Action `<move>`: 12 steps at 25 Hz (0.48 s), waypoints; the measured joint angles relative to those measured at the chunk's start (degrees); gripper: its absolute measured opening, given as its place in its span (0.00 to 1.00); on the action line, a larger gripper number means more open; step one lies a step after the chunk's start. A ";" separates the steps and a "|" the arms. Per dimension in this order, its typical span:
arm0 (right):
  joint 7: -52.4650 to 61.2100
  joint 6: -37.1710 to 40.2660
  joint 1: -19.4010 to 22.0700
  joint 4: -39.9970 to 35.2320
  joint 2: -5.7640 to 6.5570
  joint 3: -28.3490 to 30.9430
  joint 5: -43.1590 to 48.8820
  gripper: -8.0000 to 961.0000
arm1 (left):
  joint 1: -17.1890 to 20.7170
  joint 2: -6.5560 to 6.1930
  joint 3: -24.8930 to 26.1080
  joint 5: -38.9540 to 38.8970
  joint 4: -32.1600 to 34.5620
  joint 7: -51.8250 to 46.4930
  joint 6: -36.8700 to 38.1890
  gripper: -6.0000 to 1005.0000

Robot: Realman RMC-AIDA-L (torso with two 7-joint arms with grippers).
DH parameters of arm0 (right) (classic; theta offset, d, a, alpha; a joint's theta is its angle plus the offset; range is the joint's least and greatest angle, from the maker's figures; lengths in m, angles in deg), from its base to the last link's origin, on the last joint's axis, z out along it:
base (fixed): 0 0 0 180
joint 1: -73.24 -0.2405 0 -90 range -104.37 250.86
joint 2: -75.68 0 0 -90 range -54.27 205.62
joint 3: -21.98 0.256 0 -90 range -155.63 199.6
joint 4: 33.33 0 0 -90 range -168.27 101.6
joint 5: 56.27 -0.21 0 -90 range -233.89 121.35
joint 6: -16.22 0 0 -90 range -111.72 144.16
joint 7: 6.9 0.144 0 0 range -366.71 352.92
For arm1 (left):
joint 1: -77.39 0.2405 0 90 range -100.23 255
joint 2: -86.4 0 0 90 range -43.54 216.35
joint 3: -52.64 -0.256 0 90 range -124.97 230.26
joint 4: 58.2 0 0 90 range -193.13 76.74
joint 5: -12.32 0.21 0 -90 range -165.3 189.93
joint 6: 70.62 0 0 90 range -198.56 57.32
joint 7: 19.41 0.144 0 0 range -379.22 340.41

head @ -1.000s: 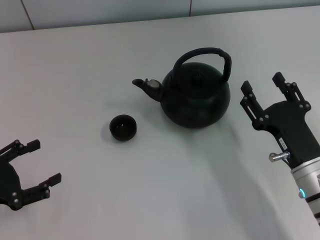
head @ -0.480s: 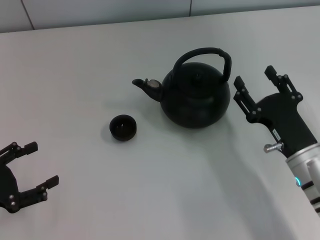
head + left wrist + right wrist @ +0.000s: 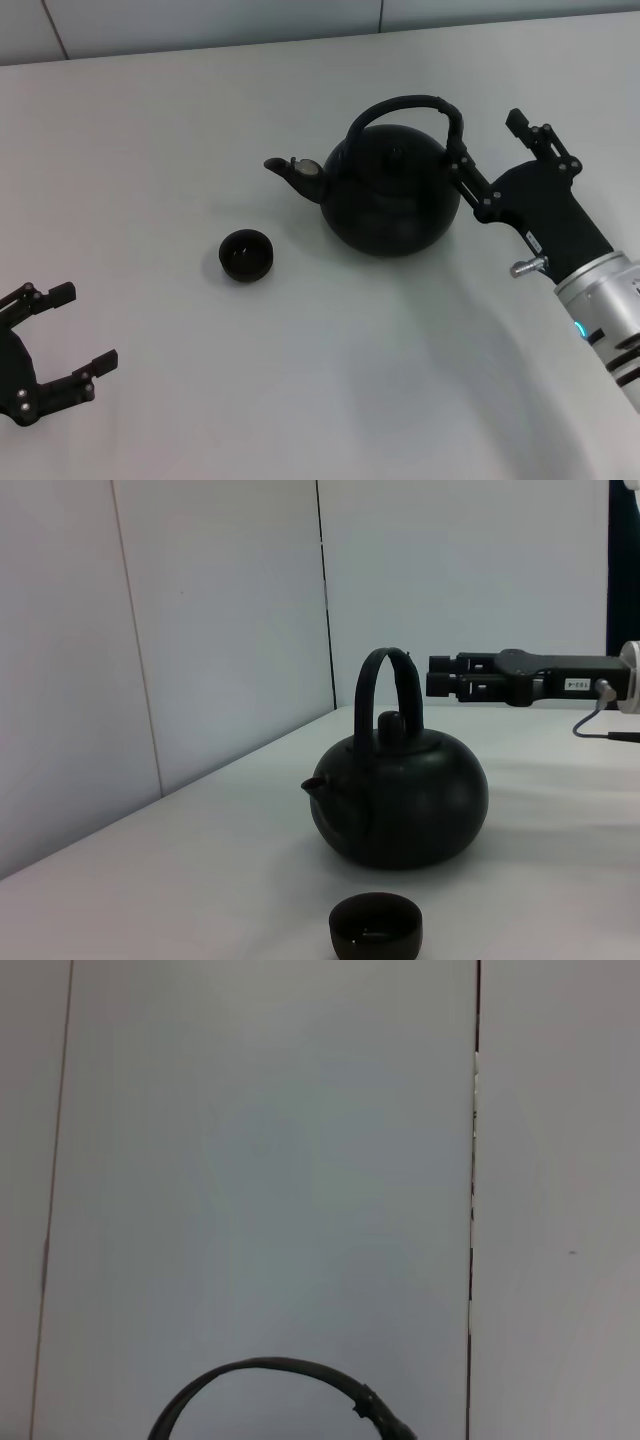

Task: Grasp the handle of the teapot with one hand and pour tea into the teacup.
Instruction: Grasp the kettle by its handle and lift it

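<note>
Beside the teapot (image 3: 390, 200) mid-table, our right gripper (image 3: 490, 150) fingers spread, level with its handle (image 3: 405, 108), teacup (image 3: 246, 255) near the spout, our left gripper (image 3: 75, 328) spread, parked well apart.

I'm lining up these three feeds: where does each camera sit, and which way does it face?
Head view: from the robot's head, down onto the table; shows teapot, teacup, left claw, right claw.
Left wrist view: low, level across the table; teacup in front of teapot, right claw behind the handle.
Right wrist view: toward the wall; only the handle shows.
All share the handle.
</note>
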 joint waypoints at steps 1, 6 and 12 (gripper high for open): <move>0.04 -0.30 -0.23 -0.08 0.00 0.04 0.00 0.75 | -0.01 0.00 0.00 0.00 0.00 -0.01 0.00 0.86; 0.11 -2.13 -1.29 -0.76 0.00 0.76 0.00 0.75 | -0.26 0.02 0.10 -0.05 0.00 -0.04 0.03 0.86; 0.13 -3.42 -2.06 -1.24 -0.03 1.21 -0.01 0.75 | -0.39 0.22 0.17 -0.09 0.00 -0.06 0.08 0.86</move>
